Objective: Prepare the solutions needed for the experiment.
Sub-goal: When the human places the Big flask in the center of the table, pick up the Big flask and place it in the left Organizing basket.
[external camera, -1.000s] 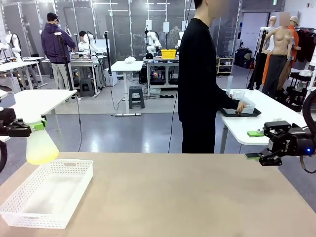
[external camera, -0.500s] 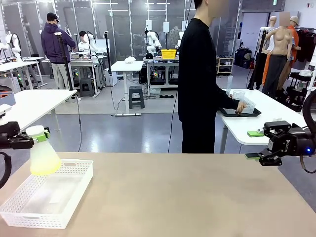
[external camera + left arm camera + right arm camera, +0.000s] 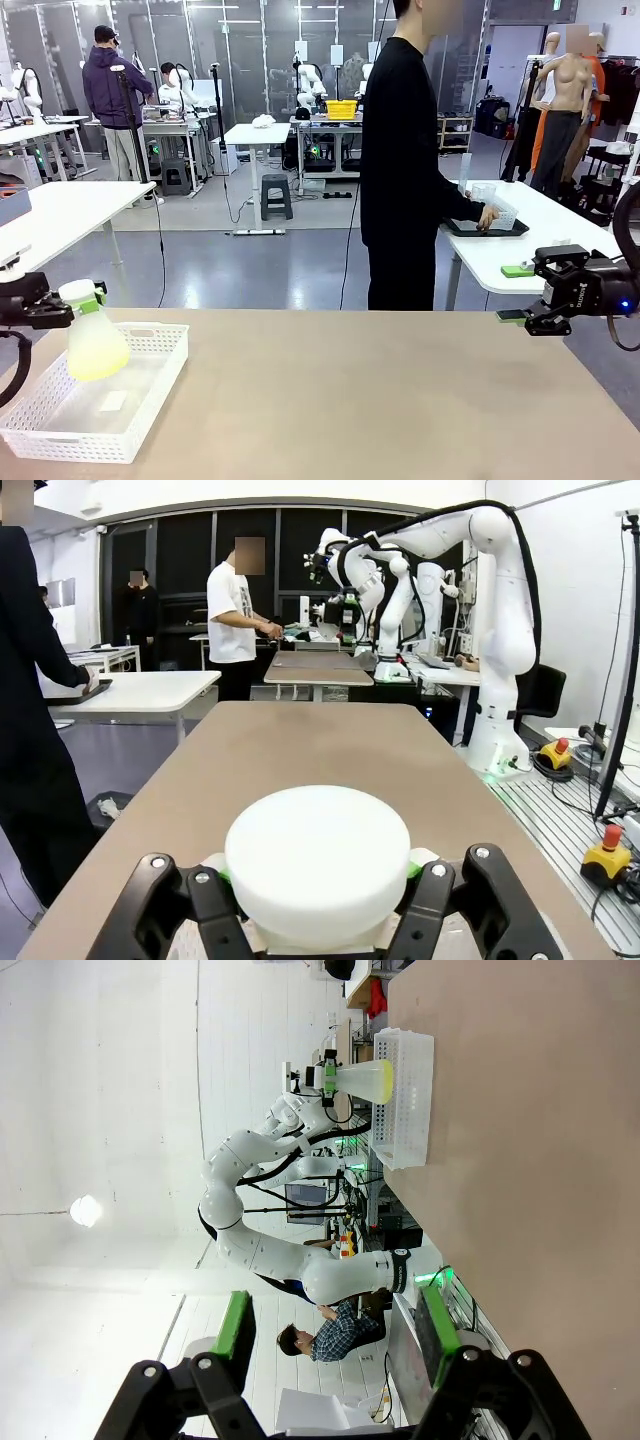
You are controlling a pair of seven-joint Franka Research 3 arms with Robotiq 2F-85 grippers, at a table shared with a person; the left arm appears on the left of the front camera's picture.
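Flask held over the basket
Left gripper (image 3: 62,297) clenches the flask (image 3: 94,340) of yellow liquid (image 3: 97,366) above the basket (image 3: 150,385) at the table's left edge; right gripper (image 3: 530,300) hangs released.

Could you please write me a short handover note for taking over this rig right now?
Left pincer: shut on the neck of the flask, holding it upright above the white basket at the table's left end.
Right pincer: open, holding nothing, at the table's right edge.
The yellow liquid lies shallow in the flask's bottom; its cap is on.
Done: flask gripped.
Left: the flask is not yet set down.
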